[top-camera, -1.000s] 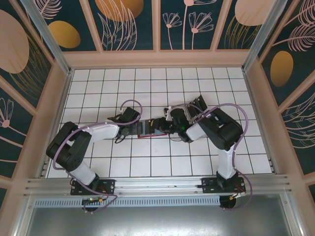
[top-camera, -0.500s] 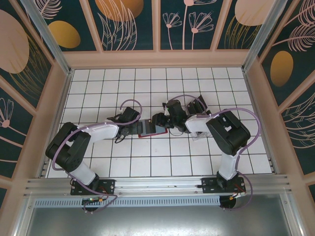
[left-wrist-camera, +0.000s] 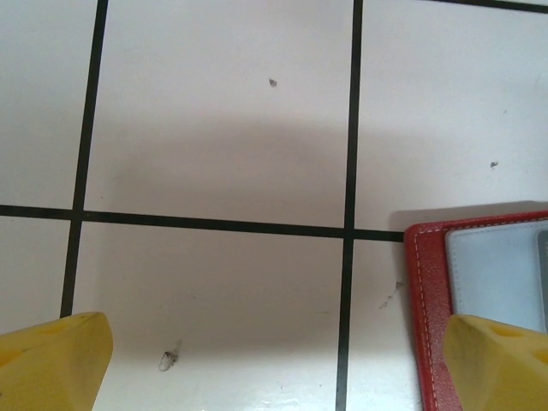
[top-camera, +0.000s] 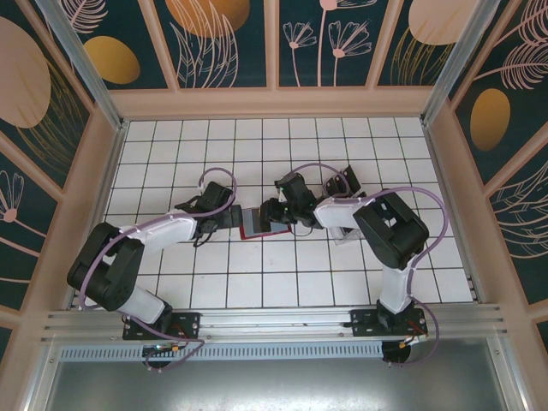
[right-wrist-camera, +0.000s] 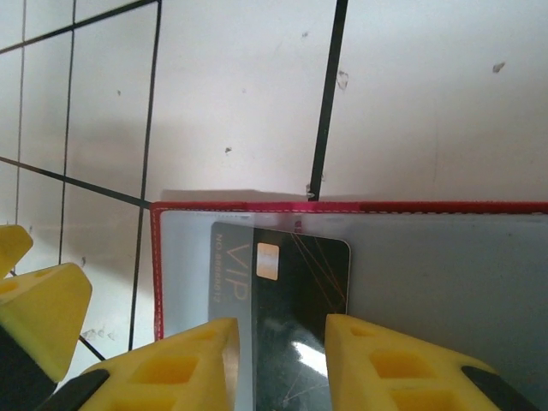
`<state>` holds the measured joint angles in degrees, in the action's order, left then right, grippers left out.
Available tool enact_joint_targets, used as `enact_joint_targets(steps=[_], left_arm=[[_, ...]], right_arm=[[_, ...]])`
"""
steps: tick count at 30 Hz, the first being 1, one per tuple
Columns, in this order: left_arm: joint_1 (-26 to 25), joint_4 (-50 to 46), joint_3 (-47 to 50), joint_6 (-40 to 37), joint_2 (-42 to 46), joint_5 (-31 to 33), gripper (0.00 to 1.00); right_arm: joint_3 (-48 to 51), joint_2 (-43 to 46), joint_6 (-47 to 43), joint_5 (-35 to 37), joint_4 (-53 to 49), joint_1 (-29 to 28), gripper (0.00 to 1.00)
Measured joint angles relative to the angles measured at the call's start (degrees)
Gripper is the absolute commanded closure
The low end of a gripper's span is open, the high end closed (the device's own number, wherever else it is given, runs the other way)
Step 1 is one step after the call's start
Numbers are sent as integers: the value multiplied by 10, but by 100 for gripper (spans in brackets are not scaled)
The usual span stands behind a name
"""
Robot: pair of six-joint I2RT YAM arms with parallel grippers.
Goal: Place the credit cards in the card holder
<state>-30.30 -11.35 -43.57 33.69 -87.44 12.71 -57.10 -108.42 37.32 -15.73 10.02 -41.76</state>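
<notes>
On tiled worktop [left-wrist-camera: 214, 128], left fingers [left-wrist-camera: 56, 355] wide at edge of red card holder [left-wrist-camera: 425, 291]; right fingers [right-wrist-camera: 171, 364] narrow astride dark card [right-wrist-camera: 291, 291], grip unclear.

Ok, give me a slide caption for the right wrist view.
Yellow-tipped right gripper straddling a black rectangular VIP credit card on the flat red card holder.
</notes>
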Motion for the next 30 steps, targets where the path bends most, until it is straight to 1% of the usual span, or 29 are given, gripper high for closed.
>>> enact_joint_targets(steps=[17,20,24,30], left_arm=[[4,9,21,0,4,-3,2],[4,9,23,0,7,-3,1],[4,10,25,0,7,-3,1],[4,13,26,0,7,-2,1]], right_arm=[[-55,-23,-3,8,-30,-34,71],[-56,-23,-9,15,-37,-36,70],[-54,-17,-12,34,-52,-33,67],[-46,-1,-15,53,-66,-20,66]])
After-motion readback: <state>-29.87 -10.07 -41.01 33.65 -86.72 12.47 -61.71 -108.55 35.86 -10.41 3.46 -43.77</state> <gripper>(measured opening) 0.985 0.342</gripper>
